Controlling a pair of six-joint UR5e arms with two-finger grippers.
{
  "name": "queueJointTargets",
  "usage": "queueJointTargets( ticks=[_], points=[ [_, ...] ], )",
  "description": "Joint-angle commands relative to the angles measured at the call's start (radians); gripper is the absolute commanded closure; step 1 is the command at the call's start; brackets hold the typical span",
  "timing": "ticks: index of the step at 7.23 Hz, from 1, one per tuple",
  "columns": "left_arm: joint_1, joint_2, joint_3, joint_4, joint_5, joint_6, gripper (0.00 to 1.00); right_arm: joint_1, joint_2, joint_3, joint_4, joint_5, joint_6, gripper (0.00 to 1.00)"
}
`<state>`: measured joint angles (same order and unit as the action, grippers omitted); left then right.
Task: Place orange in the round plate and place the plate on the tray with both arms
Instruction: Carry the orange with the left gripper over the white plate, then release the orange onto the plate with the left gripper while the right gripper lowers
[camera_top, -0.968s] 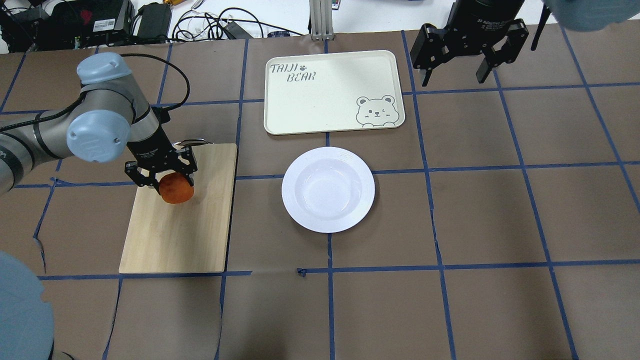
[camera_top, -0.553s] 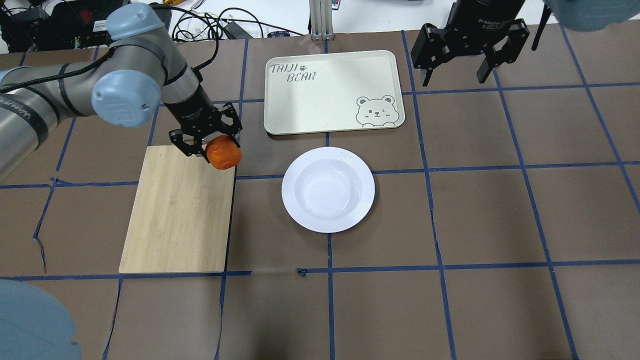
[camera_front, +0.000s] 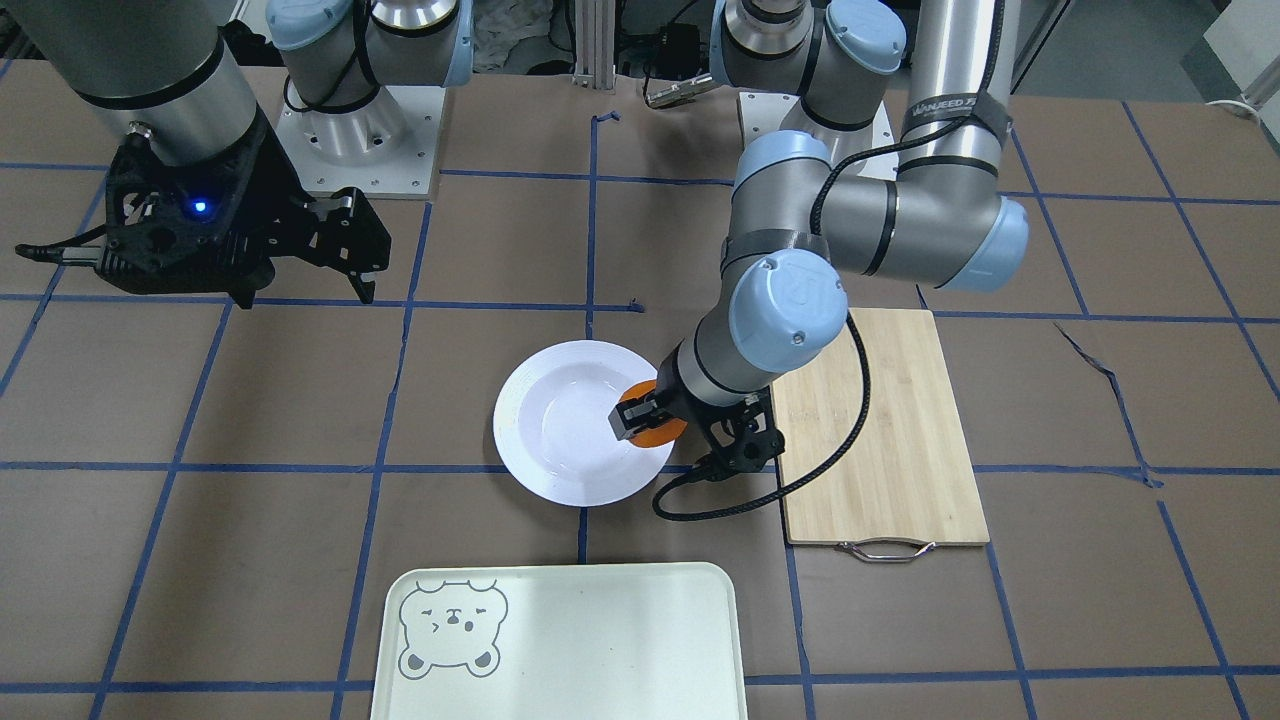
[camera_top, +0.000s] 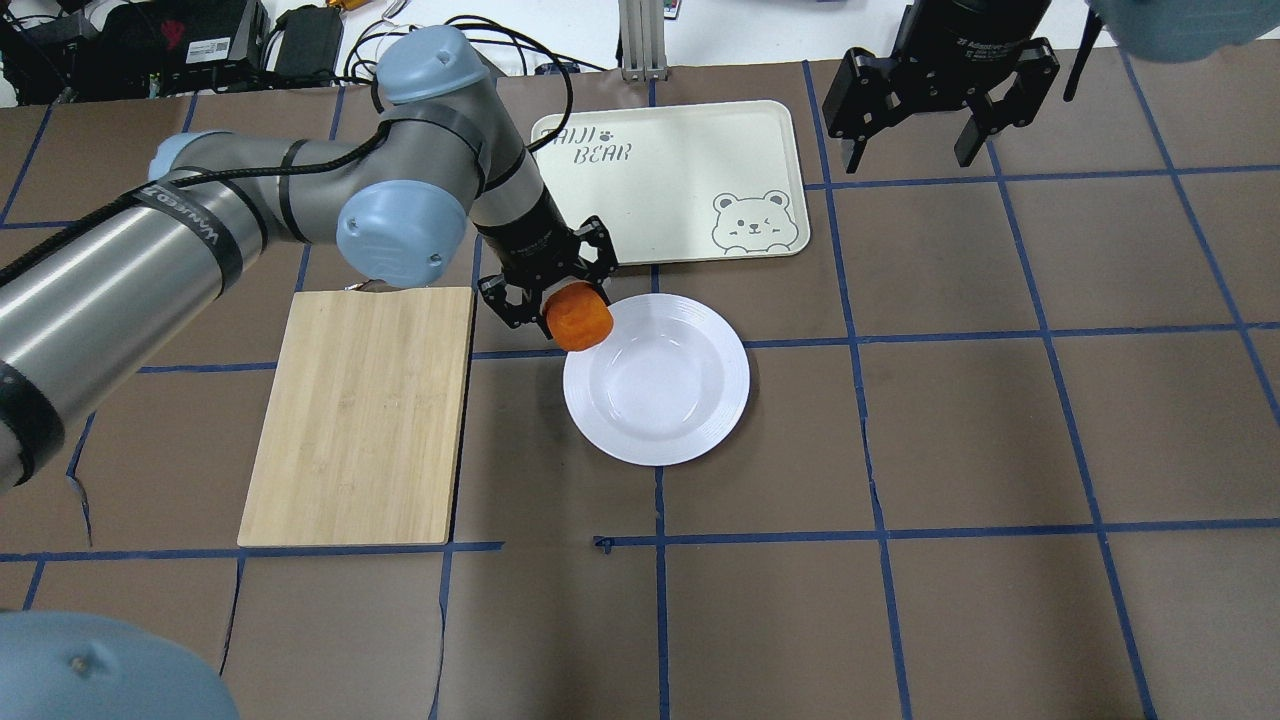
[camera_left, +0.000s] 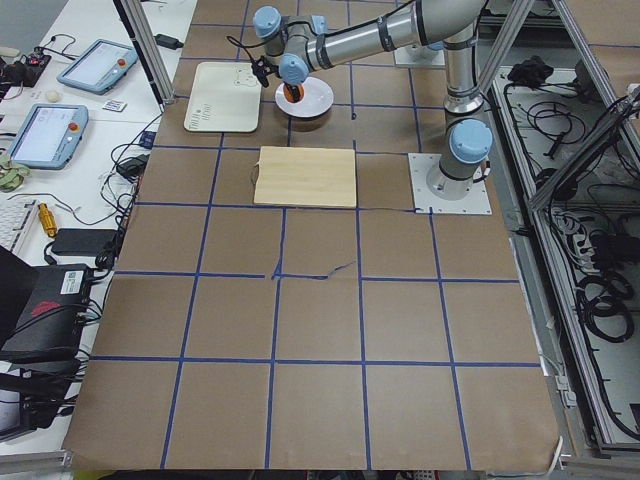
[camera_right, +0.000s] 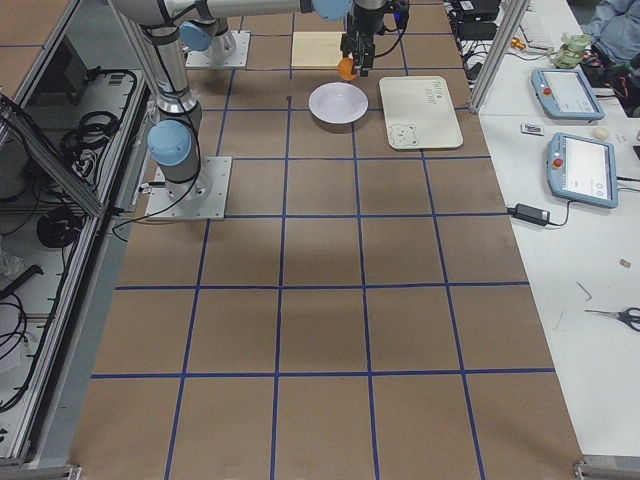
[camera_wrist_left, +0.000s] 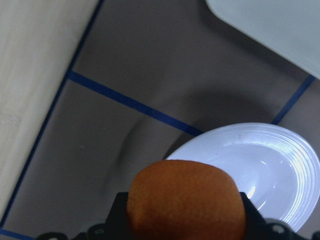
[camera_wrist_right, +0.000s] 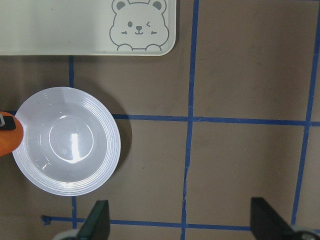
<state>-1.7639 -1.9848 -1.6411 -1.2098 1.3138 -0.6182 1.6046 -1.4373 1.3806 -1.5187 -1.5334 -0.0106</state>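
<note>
Left hand (camera_top: 560, 300): clamped on the orange (camera_wrist_left: 186, 197), over the worktop. Plate (camera_top: 700, 420) lies directly beneath, its rim under the orange and its centre off to the hand's right. Tray (camera_top: 660, 190) just ahead; board (camera_top: 360, 420) to its left. Right hand (camera_top: 908, 150): 2 fingers apart, gripping nothing, tray near its left.
</note>
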Motion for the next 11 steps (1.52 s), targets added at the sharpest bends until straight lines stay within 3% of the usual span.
queueJointTargets(
  ticks=[1,2,3,4,6,7,9,11],
  points=[
    [-0.063,-0.048,-0.019,0.09,-0.002,-0.021,0.62,0.0,0.0,0.002,0.0,-0.001,-0.003,0.0],
    [-0.071,-0.052,-0.02,0.088,-0.002,-0.032,0.56,0.0,0.0,0.002,0.0,-0.002,-0.005,0.0],
    [-0.084,-0.058,-0.022,0.087,-0.002,-0.07,0.21,0.0,0.0,0.002,0.0,0.005,0.0,0.0],
    [-0.103,-0.057,-0.017,0.091,0.001,-0.104,0.0,0.003,0.001,0.002,-0.001,0.012,0.006,0.0],
    [-0.092,-0.016,0.003,0.091,0.062,-0.03,0.0,0.003,0.014,0.036,-0.021,0.051,0.007,0.0],
    [-0.066,-0.002,0.045,0.082,0.202,0.065,0.0,-0.011,0.024,0.058,-0.031,0.097,0.011,0.0],
    [0.093,0.032,0.121,-0.002,0.237,0.228,0.0,-0.064,0.115,0.092,-0.079,0.183,0.004,0.0],
    [0.254,0.076,0.121,-0.016,0.237,0.493,0.0,-0.068,0.159,0.191,-0.201,0.202,0.008,0.0]
  ],
)
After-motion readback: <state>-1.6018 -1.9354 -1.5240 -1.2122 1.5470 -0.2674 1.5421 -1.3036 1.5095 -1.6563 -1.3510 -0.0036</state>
